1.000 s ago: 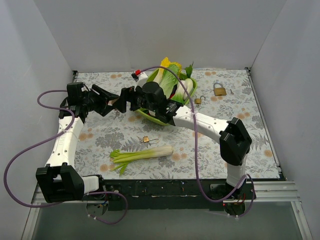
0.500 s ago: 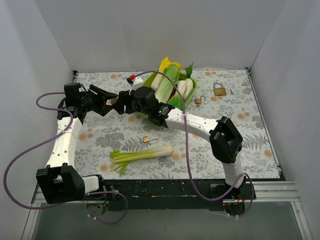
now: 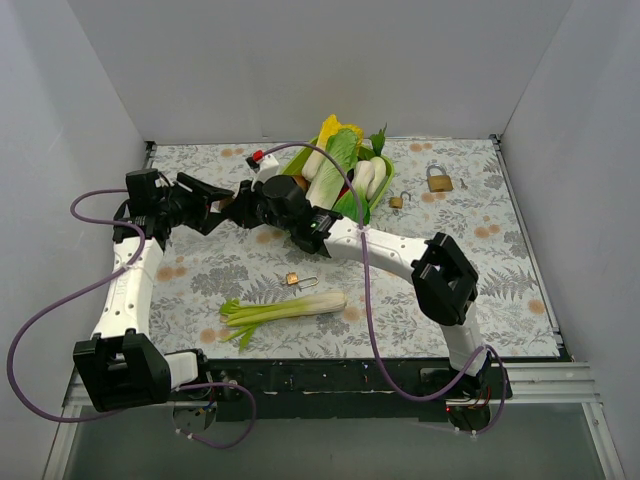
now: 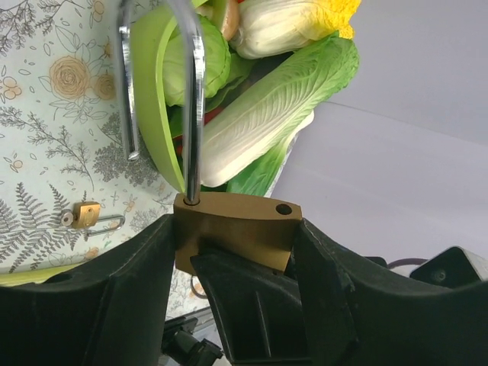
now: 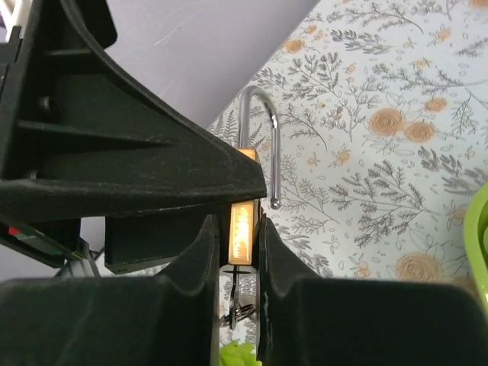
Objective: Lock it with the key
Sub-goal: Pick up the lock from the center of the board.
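Pinching the brass body of an open padlock (image 4: 232, 227) held above the counter (image 3: 480, 260).
Top view: left tool (image 3: 215, 205) and right tool (image 3: 247, 200) are meeting nose to nose, left of centre. Left wrist: left tool is clamping the padlock's brass body, shackle (image 4: 194, 99) standing open. Right wrist: right tool is squeezing the padlock's brass body; it should be holding firm while the left is letting go.

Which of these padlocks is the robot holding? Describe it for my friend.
Find the green basket of vegetables at the back. Just left of it, the left end effector clamps a brass padlock in mid-air. Its steel shackle hangs open; the other padlocks lie on the floral table.
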Tool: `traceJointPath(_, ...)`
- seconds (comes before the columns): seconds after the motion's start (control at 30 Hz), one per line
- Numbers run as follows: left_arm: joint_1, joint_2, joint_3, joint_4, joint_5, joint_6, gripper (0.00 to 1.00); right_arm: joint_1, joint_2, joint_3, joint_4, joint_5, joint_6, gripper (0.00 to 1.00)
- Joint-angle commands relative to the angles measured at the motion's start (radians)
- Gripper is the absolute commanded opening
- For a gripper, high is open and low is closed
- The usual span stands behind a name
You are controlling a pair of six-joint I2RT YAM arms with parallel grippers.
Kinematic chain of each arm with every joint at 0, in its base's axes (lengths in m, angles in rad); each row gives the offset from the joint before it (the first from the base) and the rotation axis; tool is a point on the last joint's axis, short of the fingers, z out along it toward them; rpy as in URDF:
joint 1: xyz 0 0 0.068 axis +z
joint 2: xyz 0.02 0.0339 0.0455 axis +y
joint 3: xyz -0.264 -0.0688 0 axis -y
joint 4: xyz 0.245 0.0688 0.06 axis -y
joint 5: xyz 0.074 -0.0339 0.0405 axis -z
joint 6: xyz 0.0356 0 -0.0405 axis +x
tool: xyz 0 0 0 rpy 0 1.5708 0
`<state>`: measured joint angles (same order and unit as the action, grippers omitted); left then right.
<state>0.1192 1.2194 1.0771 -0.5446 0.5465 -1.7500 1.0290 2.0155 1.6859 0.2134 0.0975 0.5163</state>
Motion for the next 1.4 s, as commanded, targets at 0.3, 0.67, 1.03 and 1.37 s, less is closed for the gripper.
traceJointPath(0.3, 0.011, -0.064, 0.035, 0.029, 0.055, 0.095, 0.98, -0.047, -0.102, 0.000, 0.000, -0.134, -0.078, 0.01)
traceJointPath(0.67, 0.013, -0.118, 0.073, 0.087, 0.497, 0.519, 0.98, -0.280, -0.549, -0.351, -0.120, -0.595, -0.111, 0.01)
traceJointPath(1.03, -0.399, -0.057, 0.133, -0.187, 0.500, 1.487, 0.97, -0.535, -0.839, -0.528, -0.598, -1.090, -0.366, 0.01)
traceJointPath(1.37, -0.811, 0.063, 0.129, -0.134, 0.345, 1.669, 0.79, -0.690, -0.974, -0.598, -0.864, -1.208, -0.513, 0.01)
